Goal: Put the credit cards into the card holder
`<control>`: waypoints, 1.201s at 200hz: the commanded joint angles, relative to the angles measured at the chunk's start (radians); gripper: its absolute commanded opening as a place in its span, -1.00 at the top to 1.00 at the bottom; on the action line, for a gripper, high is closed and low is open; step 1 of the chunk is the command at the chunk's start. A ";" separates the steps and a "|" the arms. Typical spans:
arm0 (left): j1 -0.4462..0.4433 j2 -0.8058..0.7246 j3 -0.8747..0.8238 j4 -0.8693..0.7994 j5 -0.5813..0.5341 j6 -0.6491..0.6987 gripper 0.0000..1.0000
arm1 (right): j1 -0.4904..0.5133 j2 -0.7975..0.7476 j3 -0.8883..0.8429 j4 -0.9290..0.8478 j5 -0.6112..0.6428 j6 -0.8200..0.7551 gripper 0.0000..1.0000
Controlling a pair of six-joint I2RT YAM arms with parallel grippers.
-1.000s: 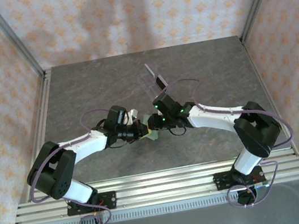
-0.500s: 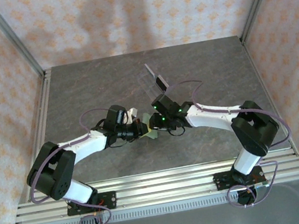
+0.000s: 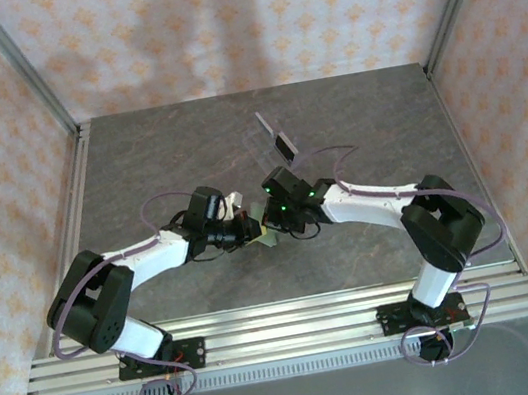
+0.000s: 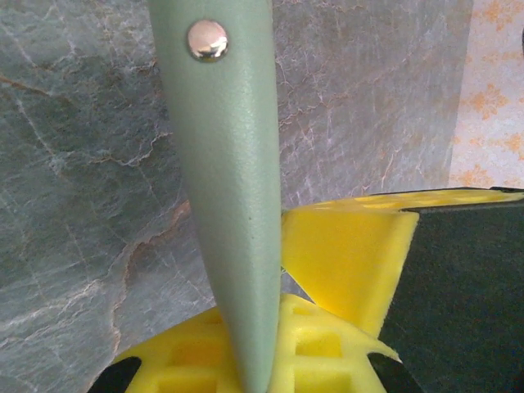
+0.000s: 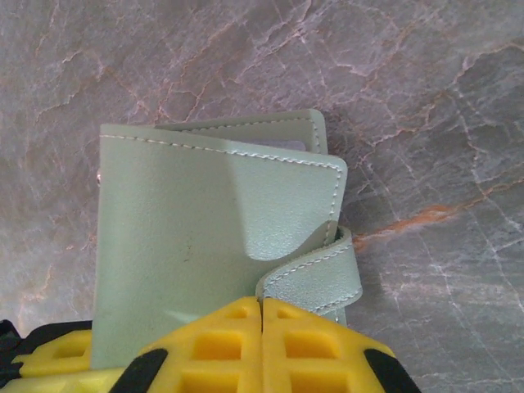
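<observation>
Green card holder (image 5: 205,237) sits near the clear stand (image 3: 267,134), on the side by the arms. The left gripper (image 4: 250,352) pinches its edge tight. The right gripper (image 5: 262,323) has its yellow jaws shut together at the holder's strap. One dark card (image 3: 283,143) leans in the stand.

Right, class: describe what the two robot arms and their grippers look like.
The left arm and right arm have white links, black joints and looping purple cables. Green lights glow near the right wrist. The fingers are yellow, moulded with square recesses.
</observation>
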 commanded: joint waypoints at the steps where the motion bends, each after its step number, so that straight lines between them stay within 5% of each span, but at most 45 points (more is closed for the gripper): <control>1: -0.009 -0.054 0.013 -0.005 -0.018 0.066 1.00 | -0.039 0.031 0.009 -0.190 0.105 0.129 1.00; 26: -0.003 -0.056 0.001 -0.033 -0.081 0.080 1.00 | -0.046 0.061 0.105 -0.409 0.170 0.098 1.00; 48: 0.014 -0.071 -0.013 -0.033 -0.113 0.077 1.00 | -0.049 0.011 0.028 -0.298 0.104 0.083 1.00; 113: 0.050 -0.167 -0.082 0.021 -0.167 0.067 1.00 | -0.078 0.012 0.011 -0.358 0.100 -0.016 1.00; 137: 0.049 -0.137 -0.046 -0.016 -0.098 0.092 1.00 | -0.073 -0.056 -0.012 -0.201 -0.053 -0.114 1.00; 171: 0.039 -0.105 -0.054 0.055 -0.050 0.066 1.00 | -0.064 -0.113 0.014 -0.100 -0.147 -0.153 0.20; 208: 0.001 -0.103 -0.029 0.041 -0.031 0.117 1.00 | -0.063 -0.034 0.123 -0.188 -0.156 -0.064 0.06; 240: -0.030 -0.150 -0.012 -0.017 -0.071 0.174 1.00 | -0.042 0.001 0.166 -0.249 -0.155 0.072 0.16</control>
